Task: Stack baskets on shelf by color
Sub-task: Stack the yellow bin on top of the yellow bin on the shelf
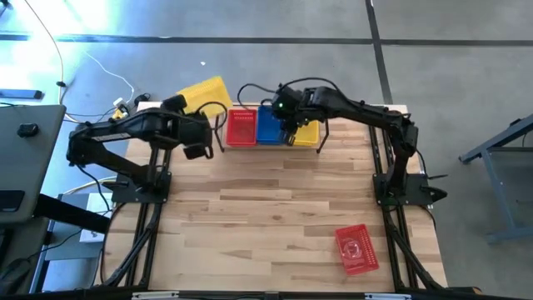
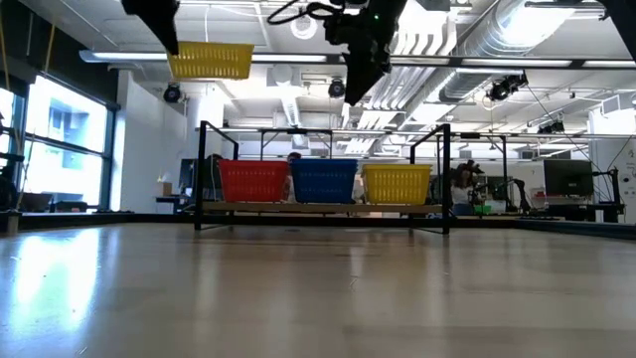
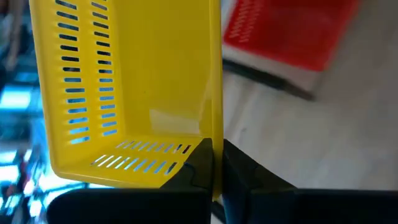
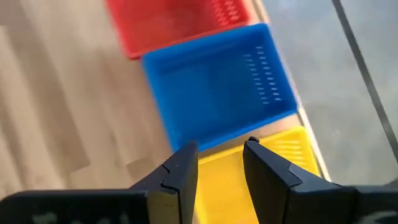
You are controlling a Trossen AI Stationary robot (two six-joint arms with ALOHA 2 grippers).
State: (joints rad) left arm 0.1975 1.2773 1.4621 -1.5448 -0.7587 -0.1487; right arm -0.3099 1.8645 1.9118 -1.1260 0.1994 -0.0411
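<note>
While the table [image 1: 275, 208] fills the centre of the high view, the shelf [image 1: 275, 147] sits along its top edge, carrying red [image 1: 241, 127], blue [image 1: 270, 125] and yellow [image 1: 306, 133] baskets side by side. One more red basket [image 1: 356, 249] lies alone on the table at the lower right of that view.

The left gripper [image 3: 216, 171] is pinched tight on the rim of a yellow basket [image 1: 204, 94], held high in the air at the upper left of the low view, above and left of the shelf. The right gripper [image 4: 219, 165] hovers over the shelf where blue meets yellow, its jaws parted with nothing between them.

To land this well, I judge the carried basket must travel past red and blue to the yellow stack, so the right arm should clear away first. Level the basket, square it over the yellow one, lower until it nests, then release.
</note>
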